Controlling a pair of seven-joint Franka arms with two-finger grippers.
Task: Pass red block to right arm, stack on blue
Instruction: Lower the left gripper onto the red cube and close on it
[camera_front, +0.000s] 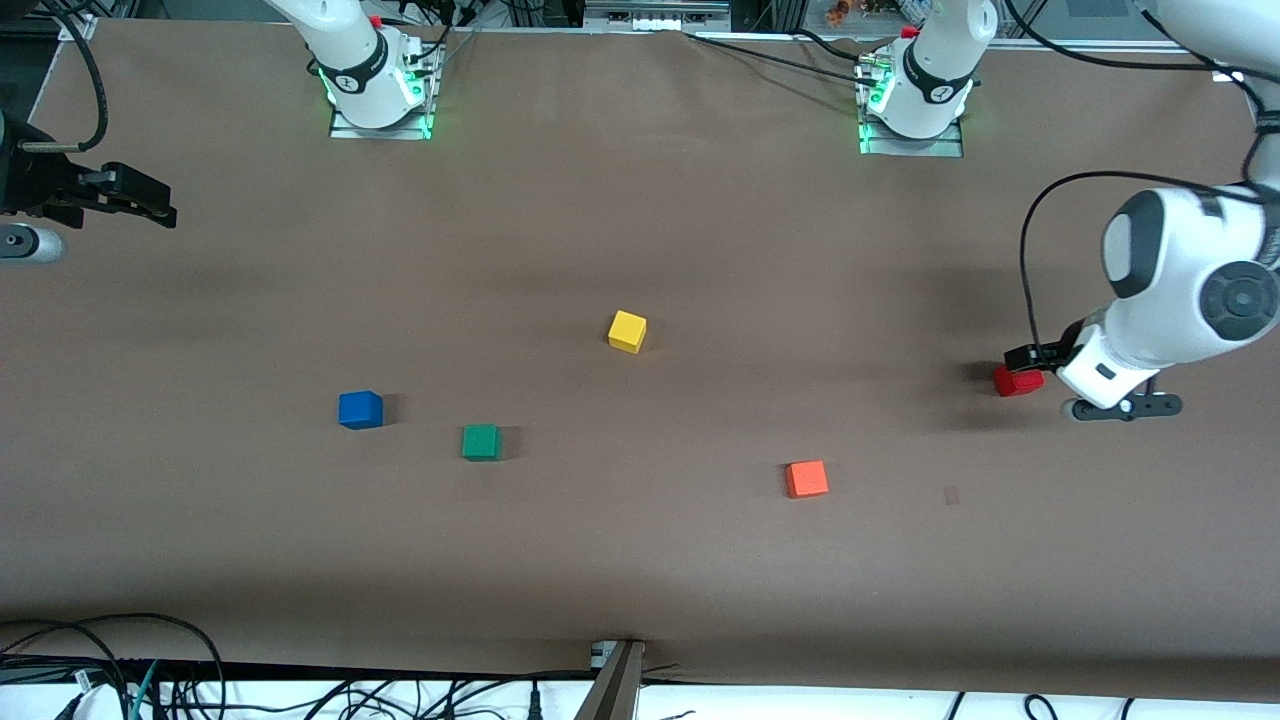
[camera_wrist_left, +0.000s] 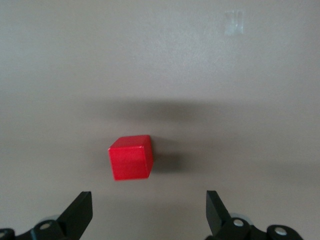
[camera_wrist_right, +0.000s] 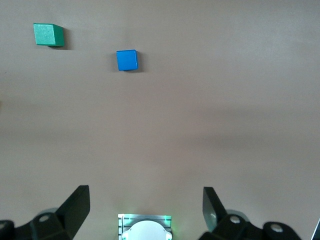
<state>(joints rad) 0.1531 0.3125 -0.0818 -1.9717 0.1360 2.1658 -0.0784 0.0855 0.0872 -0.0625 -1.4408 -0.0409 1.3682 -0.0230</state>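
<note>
I see the left gripper (camera_wrist_left: 149, 212) over the red block (camera_wrist_left: 130, 157), fingers apart, block resting on the worktop (camera_front: 640, 560). The right gripper (camera_wrist_right: 145, 210) waits, fingers apart, well away from the blue cube (camera_front: 360, 410).

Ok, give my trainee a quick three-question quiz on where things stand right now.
1. True or false: the left pincer is closed on the red block.
2. Which cube lies nearest the blue block: A yellow, B green, C orange?
3. Fill in: the right pincer is open and holds ____.

Key:
1. False. It is open over the table, and the red block sits loose on the table.
2. B, the green cube.
3. Nothing. The right arm waits at its end of the table.
</note>
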